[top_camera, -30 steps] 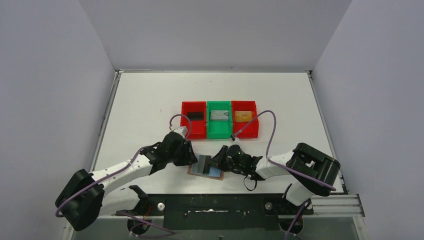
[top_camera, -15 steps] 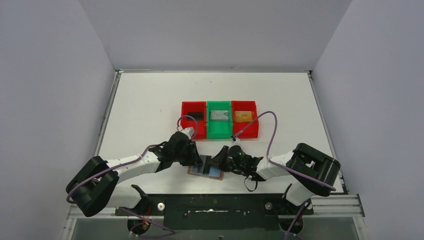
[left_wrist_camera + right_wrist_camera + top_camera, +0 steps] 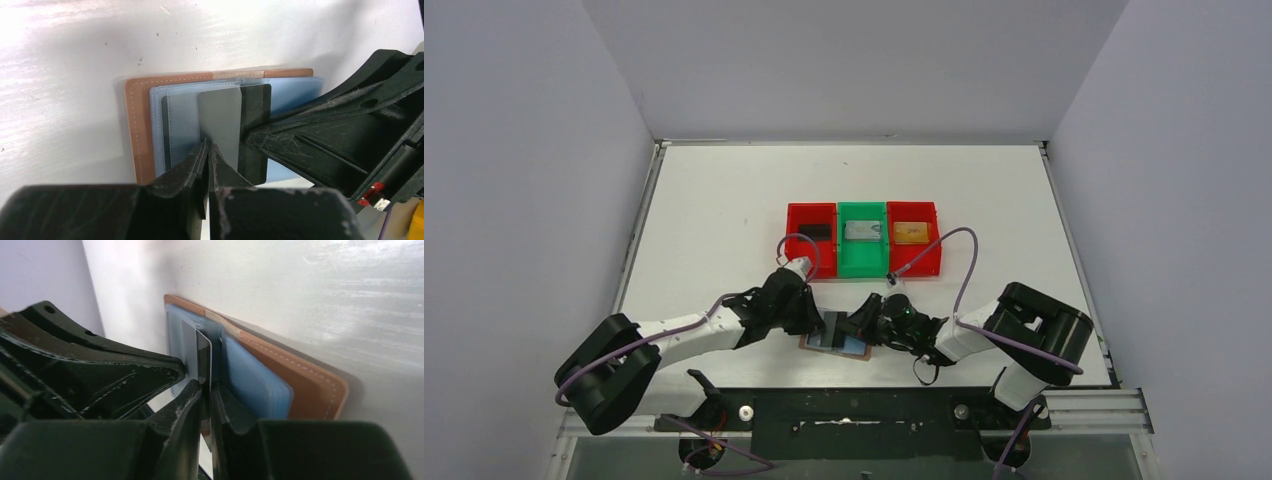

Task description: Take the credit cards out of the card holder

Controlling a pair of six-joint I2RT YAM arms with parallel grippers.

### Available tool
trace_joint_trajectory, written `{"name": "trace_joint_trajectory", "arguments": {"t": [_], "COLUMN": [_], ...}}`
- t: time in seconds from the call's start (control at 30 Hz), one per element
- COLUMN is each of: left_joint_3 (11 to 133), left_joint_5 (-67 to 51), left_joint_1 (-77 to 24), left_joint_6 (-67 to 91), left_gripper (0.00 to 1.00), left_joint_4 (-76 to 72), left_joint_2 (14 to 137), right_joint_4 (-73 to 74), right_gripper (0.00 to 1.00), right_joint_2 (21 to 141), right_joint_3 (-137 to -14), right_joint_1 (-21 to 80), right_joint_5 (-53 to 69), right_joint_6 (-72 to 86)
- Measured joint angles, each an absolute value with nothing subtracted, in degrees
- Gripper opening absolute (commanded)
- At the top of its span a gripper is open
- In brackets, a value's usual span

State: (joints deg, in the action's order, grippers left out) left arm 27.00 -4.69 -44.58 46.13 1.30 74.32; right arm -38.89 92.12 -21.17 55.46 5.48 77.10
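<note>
The card holder [image 3: 136, 125] lies open on the table near the front edge, tan leather with pale blue pockets [image 3: 255, 380]. A grey credit card [image 3: 220, 112] sticks out of its pockets, and a black credit card [image 3: 256, 107] lies beside it. My left gripper [image 3: 207, 146] is shut on the grey card's near edge. From the other side, my right gripper [image 3: 205, 386] straddles a card's edge [image 3: 203, 357] with its jaws a narrow gap apart. In the top view both grippers [image 3: 822, 322] [image 3: 857, 325] meet over the card holder [image 3: 854, 348].
Behind the wallet stand three bins in a row. The left red bin [image 3: 796, 250] holds a black card, the green bin [image 3: 862, 262] a silver one, the right red bin [image 3: 929, 255] a gold one. The two arms' cables arc above the bins' front.
My left arm has moved in toward the wallet and its jaws have closed on the grey card. The right jaws have eased slightly apart.
</note>
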Motion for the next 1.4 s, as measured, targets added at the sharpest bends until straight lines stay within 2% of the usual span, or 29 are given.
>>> {"name": "trace_joint_trajectory", "arguments": {"t": [0.13, 0.2, 0.57, 0.7, 0.83, 0.93, 1.07, 1.27, 1.4], "left_joint_3": [26.70, 26.70, 26.50, 26.50, 26.50, 26.50, 27.75, 33.87, 35.92], "left_joint_5": [-4.16, -3.88, -3.25, -3.16, -2.83, -2.39, -1.45, 3.16, 6.52], "left_joint_1": [-44.60, -44.71, -44.97, -44.97, -44.97, -44.97, -44.97, -44.29, -39.57], "left_joint_6": [46.33, 46.33, 46.35, 46.33, 46.26, 46.24, 45.87, 43.64, 41.15], "left_gripper": [0.02, 0.02, 0.02, 0.06, 0.18, 0.31, 0.39, 0.65, 0.79], "left_joint_4": [1.45, 1.63, 2.04, 2.39, 3.81, 5.50, 9.19, 16.84, 22.87], "left_joint_2": [73.82, 73.65, 73.12, 72.84, 71.72, 69.84, 67.51, 63.81, 57.91], "right_joint_4": [-40.77, -40.53, -33.91, -29.82, -24.47, -20.82, -17.04, -13.02, -12.27], "right_gripper": [0.09, 0.06, 0.03, 0.00, 0.00, 0.00, 0.00, 0.00, 0.00], "right_joint_2": [91.90, 91.00, 84.75, 81.17, 76.60, 72.84, 66.89, 59.99, 58.11], "right_joint_3": [-20.49, -20.12, -19.46, -19.46, -19.46, -19.46, -19.49, -20.64, -23.57], "right_joint_1": [55.46, 55.46, 55.46, 55.44, 55.44, 55.44, 55.44, 55.44, 55.66], "right_joint_5": [5.61, 5.45, 4.25, 2.85, 1.10, -0.25, -2.44, -6.26, -8.67], "right_joint_6": [77.89, 77.89, 76.82, 75.81, 74.22, 72.69, 69.34, 60.69, 50.96]}}
